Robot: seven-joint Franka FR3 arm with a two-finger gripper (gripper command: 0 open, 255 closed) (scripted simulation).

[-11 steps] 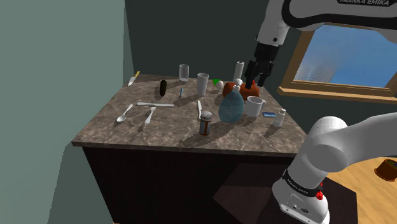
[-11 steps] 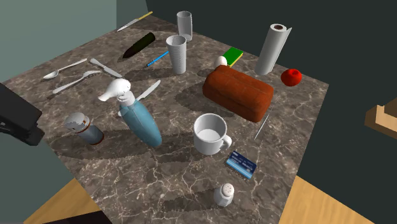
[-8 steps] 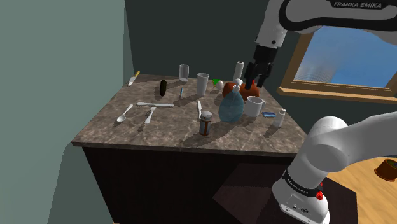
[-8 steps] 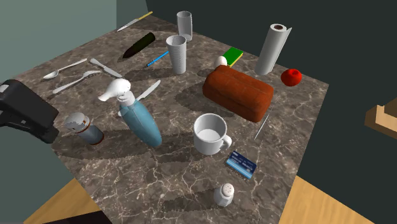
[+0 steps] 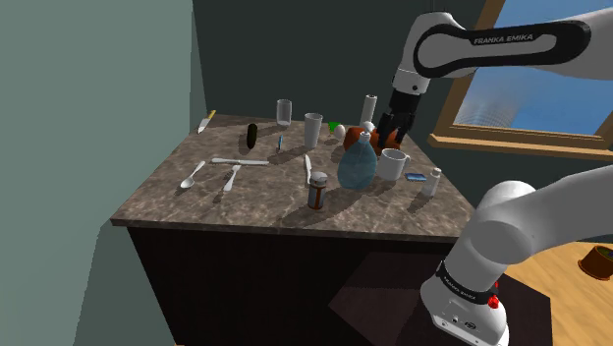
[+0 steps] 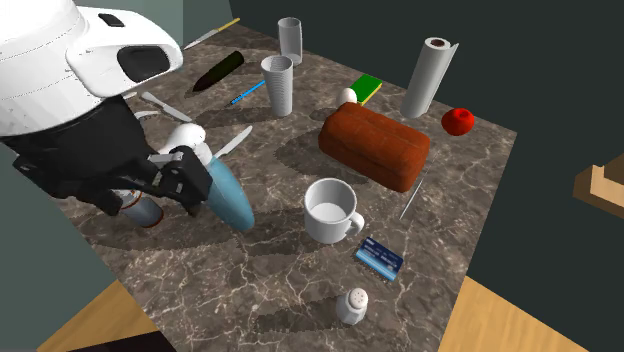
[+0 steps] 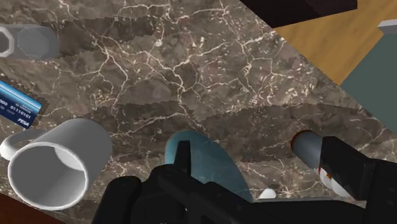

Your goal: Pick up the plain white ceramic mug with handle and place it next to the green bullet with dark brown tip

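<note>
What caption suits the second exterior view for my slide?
Black gripper hovers over the blue spray bottle; the white mug stands untouched nearby.

1. On the table [image 6: 270, 290], the mug [image 6: 333, 210] sat in front of the loaf [image 6: 373, 145] in the second exterior view.
2. On that view's left of the mug was the spray bottle [image 6: 235, 205]. To its right and nearer the camera were the card [image 6: 380, 258] and the shaker [image 6: 352, 305].
3. The bullet [image 6: 218, 70] lay well apart, far back on the left, just left of the tumbler [image 6: 278, 85].
</note>
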